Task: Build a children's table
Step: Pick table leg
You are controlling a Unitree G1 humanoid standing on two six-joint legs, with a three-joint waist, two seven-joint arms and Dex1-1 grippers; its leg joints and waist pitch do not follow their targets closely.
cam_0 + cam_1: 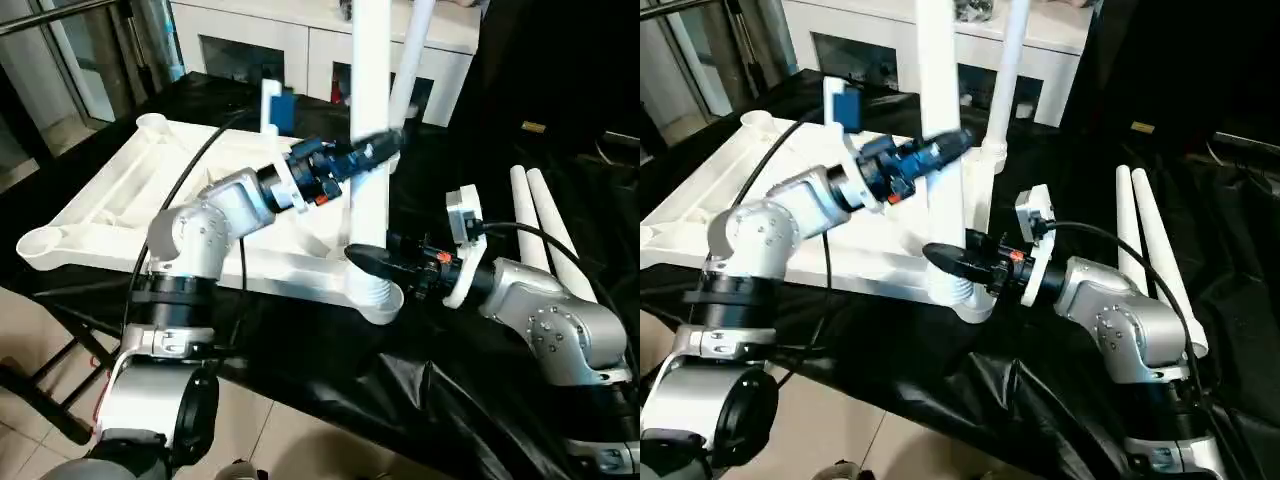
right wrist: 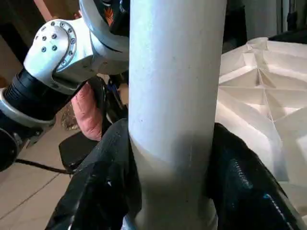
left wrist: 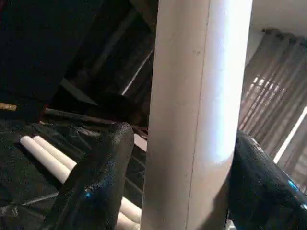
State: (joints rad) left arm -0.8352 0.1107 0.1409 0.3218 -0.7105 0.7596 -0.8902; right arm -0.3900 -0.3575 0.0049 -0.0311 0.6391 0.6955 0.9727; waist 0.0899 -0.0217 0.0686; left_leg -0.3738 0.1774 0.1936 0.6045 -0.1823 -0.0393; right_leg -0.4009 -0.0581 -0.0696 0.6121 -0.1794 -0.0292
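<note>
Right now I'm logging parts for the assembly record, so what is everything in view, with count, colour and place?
Tabletop: one, white, upside down on the black sheet, ribbed underside up.
Upright legs: two, white; near one in the near corner socket, another standing behind it.
Loose legs: two, white, lying side by side on the sheet at the robot's right.
Black sheet: one, covering the work surface.
Cabinet: one, white, glass-fronted, behind the work.
Left gripper: black fingers, open around the near leg, higher up.
Right gripper: black fingers, closed on the same leg just above the socket.
</note>
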